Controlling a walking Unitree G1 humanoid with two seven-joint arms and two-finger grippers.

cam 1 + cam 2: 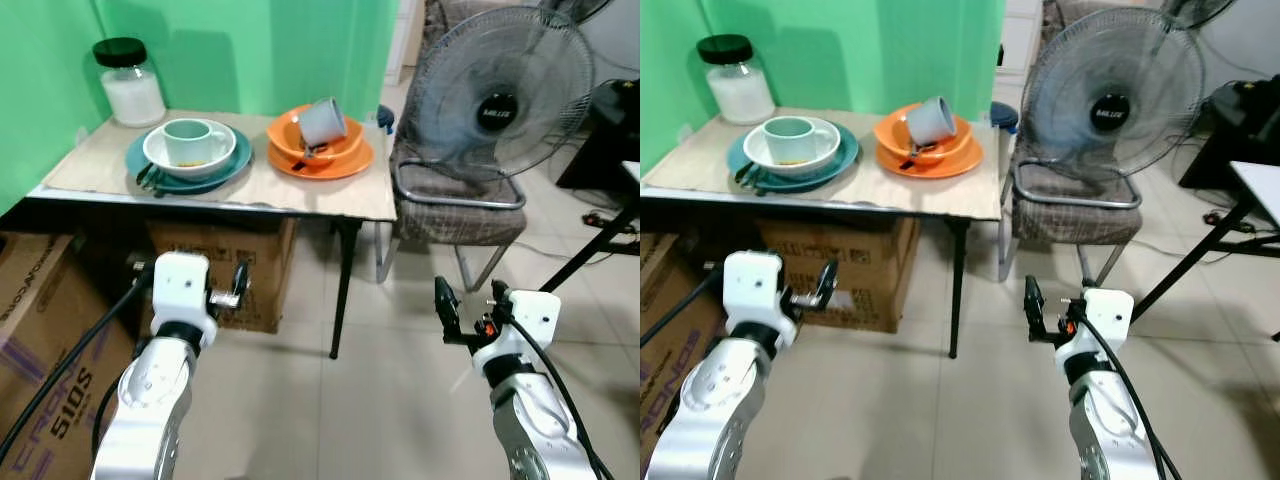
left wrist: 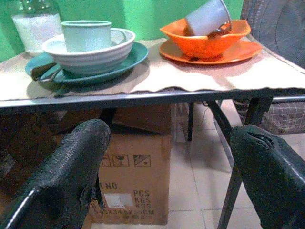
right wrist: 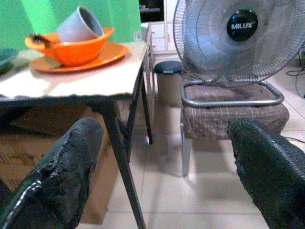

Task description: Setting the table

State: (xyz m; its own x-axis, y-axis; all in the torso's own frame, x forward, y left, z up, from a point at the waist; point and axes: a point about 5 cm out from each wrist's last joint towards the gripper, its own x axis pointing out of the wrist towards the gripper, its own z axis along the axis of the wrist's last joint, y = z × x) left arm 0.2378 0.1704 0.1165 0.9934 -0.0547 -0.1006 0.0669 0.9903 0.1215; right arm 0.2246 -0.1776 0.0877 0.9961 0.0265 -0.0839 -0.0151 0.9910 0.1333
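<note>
On the table a pale green mug stands in a white bowl on a teal plate, with dark cutlery at the plate's near edge. Beside it a grey mug lies tilted in an orange bowl on an orange plate. My left gripper is open, in front of the table, slightly higher than its top. My right gripper is open over the floor, to the right of the table. Both hold nothing.
A glass jar with a black lid stands at the table's back left. Cardboard boxes sit under the table. A fan rests on a chair to the right. A black stand leg slants at far right.
</note>
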